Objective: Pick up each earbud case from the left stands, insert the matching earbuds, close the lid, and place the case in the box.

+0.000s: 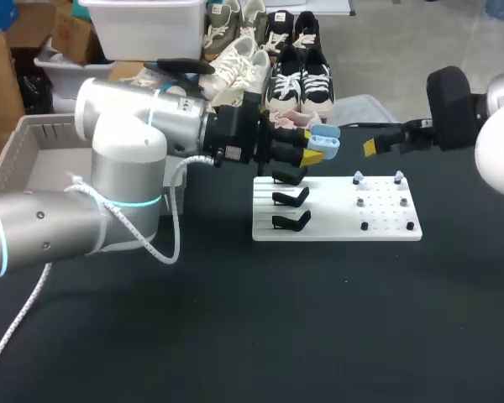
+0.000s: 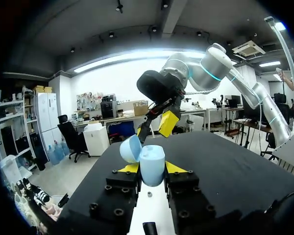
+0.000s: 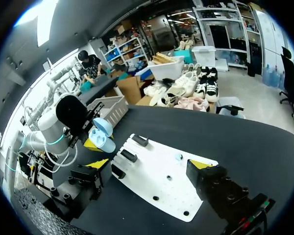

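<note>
Bench (image 1: 235, 336), nearest item: a white board (image 1: 336, 231) carrying three black stands (image 1: 291, 199) on its left side, all showing empty. On its far right edge sit two pale blue earbuds (image 1: 358, 178). The dark pegs nearer are bare.

Above the board's far left corner, the left gripper (image 1: 312, 151) is clamped on the blue case (image 2: 152, 162), which is held clear of the bench with its lid open.

Just beyond, the right gripper (image 3: 149, 164) faces the case, spread wide and empty.

The box (image 1: 17, 155) stands far left.

Assessment: pick-up is complete and insertion has not begun. The next move calls for the right gripper to descend on a blue earbud, pinch it lightly and seat it in the open case. The left arm must hold steady.
</note>
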Controlling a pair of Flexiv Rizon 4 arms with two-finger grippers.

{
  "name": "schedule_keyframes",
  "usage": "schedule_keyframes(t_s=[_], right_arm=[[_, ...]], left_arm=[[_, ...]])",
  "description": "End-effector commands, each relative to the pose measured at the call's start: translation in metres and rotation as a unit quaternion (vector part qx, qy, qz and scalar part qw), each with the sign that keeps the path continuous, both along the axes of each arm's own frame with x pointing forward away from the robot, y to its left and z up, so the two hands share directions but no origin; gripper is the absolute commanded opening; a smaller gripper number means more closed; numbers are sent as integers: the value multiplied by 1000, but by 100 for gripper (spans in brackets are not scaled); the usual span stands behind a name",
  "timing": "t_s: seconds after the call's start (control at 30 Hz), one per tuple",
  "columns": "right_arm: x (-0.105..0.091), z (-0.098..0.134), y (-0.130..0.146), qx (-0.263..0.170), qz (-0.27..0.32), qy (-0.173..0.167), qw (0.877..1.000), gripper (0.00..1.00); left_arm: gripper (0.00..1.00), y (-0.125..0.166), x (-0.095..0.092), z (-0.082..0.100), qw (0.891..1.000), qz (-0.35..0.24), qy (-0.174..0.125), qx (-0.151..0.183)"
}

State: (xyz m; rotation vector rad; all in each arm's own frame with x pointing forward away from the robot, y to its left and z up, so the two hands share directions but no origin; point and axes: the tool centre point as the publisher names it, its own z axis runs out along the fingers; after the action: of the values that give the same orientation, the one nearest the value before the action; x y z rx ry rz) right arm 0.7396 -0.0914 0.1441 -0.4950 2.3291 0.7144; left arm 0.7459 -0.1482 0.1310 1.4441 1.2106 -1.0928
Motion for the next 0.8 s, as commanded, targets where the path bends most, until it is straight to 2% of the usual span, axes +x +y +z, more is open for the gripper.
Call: schedule_keyframes(t_s=[0.03,0.3,0.53,0.8], right_arm=[[-9,3,-3,-6,-10,-1,1000,100],[-13,2,-9,-7,-16,-1,1000,100],[-14,0,-11,-6,-18,1,1000,100],[-14,0,-12,-8,-20,5,1000,100]], left_arm=[[0,5,-13,2,998,53,-2,-18],[0,6,-14,5,998,63,10,-31],[0,4,-13,-5,998,58,22,-29],[0,4,-9,-13,997,54,25,-49]])
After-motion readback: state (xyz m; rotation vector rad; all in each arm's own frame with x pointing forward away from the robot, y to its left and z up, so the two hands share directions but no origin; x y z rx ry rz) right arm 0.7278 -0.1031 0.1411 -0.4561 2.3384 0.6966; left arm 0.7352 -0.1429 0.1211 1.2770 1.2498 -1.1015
